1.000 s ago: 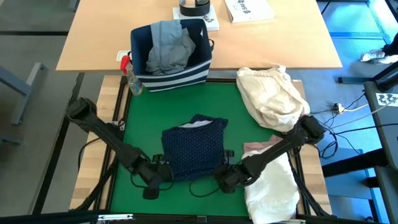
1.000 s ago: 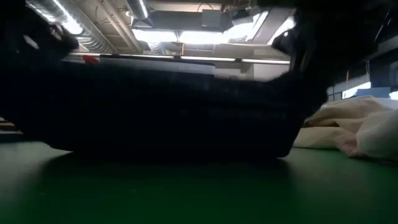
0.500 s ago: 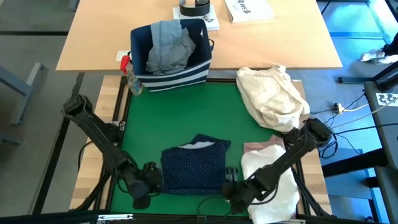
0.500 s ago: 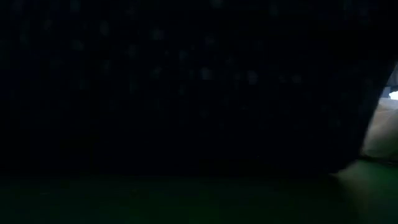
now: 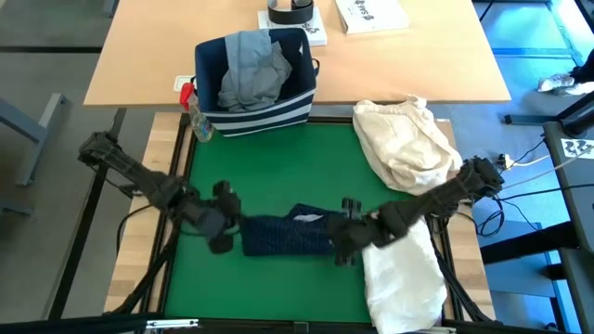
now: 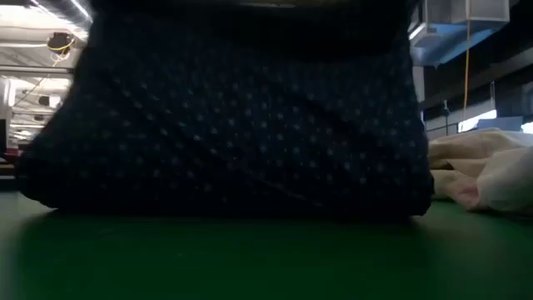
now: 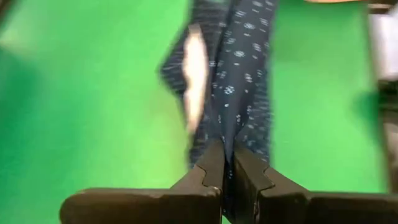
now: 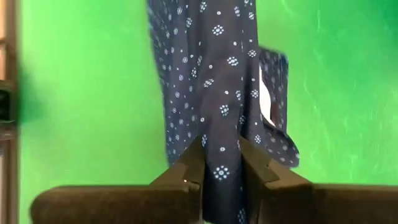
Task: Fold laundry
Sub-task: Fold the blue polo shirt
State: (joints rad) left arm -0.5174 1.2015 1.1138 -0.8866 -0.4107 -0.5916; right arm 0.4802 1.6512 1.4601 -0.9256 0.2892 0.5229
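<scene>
Stretching navy dotted shirt point(image 5: 288, 235) crosswise, grippers clamped

- A green-matted work table point(image 5: 269, 176) with pale wooden edges is carrying the laundry, with a longer light wooden table point(image 5: 148, 56) adjoining its far side.
- A navy white-dotted shirt point(image 5: 288, 235), held up by both grippers, is hanging spread between them over the middle of the mat.
- A cream-beige cloth bundle point(image 5: 404, 141) is sitting at the mat's far right corner.
- A white shirt point(image 5: 404, 283) is lying along the right edge, overlapping a pale pink top point(image 5: 379, 221).
- A navy fabric bin with white stripes point(image 5: 255, 102) is standing where the two tables meet.
</scene>
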